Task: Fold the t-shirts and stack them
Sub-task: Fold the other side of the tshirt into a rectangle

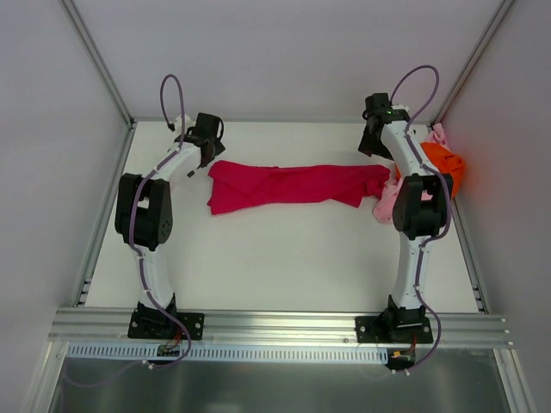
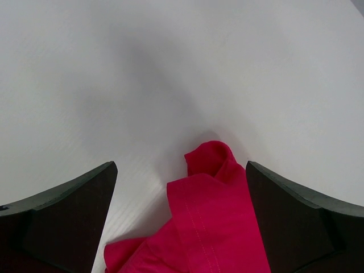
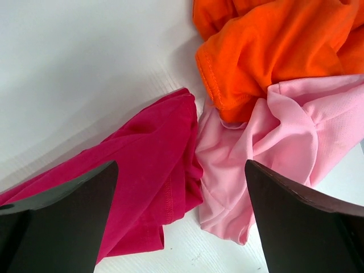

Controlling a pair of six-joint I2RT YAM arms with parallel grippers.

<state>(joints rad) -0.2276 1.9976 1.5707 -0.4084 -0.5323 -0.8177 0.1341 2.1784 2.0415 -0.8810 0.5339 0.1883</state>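
Shirts are lying on the white table (image 1: pixel 284 267), three in all. The red shirt (image 1: pixel 293 185) is stretching as a long, rumpled band across the far half of the table, running left to right between the two arms. Its left end is spreading broader and flatter, while its right end is bunching up and touching the pink shirt (image 1: pixel 385 203). The pink shirt is sitting crumpled beside the right arm, and the orange shirt (image 1: pixel 446 165) is heaping just beyond it at the far right edge of the table, close to the wall. A further scrap of pink is showing behind the orange heap.

The left gripper (image 1: pixel 207 142) is hanging over the far left corner of the red shirt. In the left wrist view its fingers (image 2: pixel 62 222) are standing wide apart and gripping nothing. A folded corner of the red shirt (image 2: pixel 210 222) is lying on the table between them, nearer to one finger than to the other, with a line of stitching showing along it.

The right gripper (image 1: pixel 374 142) is hovering over the spot where the red shirt is meeting the other two. Its fingers (image 3: pixel 301 227) are also standing wide apart with nothing clamped between them. Under it, in the right wrist view, the red shirt's end (image 3: pixel 142 170) is lying edge to edge with the pink shirt (image 3: pixel 273 136), and the orange shirt (image 3: pixel 273 51) is overlapping the pink one's upper edge.
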